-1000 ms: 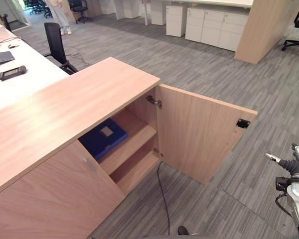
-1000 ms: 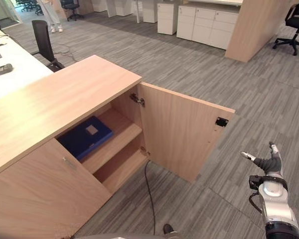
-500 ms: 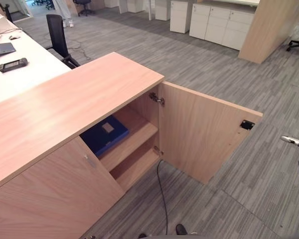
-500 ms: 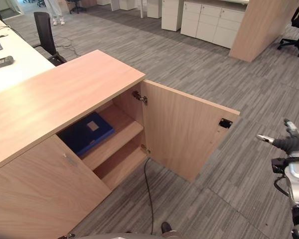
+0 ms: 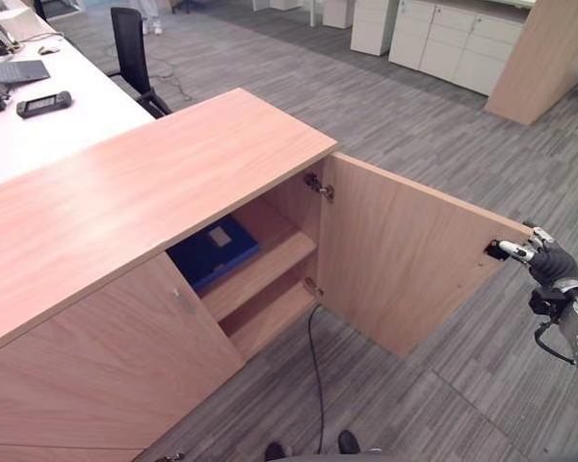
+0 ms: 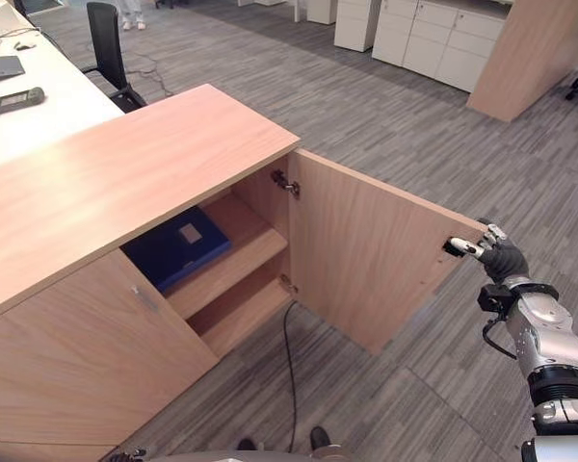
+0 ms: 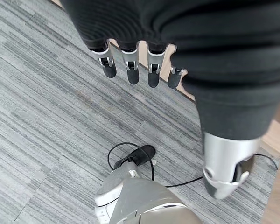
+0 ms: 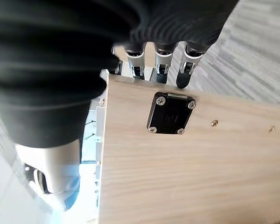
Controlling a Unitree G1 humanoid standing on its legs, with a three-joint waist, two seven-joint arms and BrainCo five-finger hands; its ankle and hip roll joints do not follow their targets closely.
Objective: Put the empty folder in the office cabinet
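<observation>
Blue folder (image 5: 212,251) on the cabinet shelf (image 5: 270,260) — well apart from the right hand (image 6: 499,258), fingers straight at the door's (image 5: 405,260) edge.

silver arm, dark ribbed right hand (image 6: 502,260)

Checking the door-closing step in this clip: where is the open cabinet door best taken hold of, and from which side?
Probably the free upper corner of the cabinet door, by the black catch plate, farthest from the hinges. It stands wide open, so come from its outer face and push toward the cabinet. The right hand is at that corner already, fingers straight past the edge. The blue folder lies on the shelf.
</observation>
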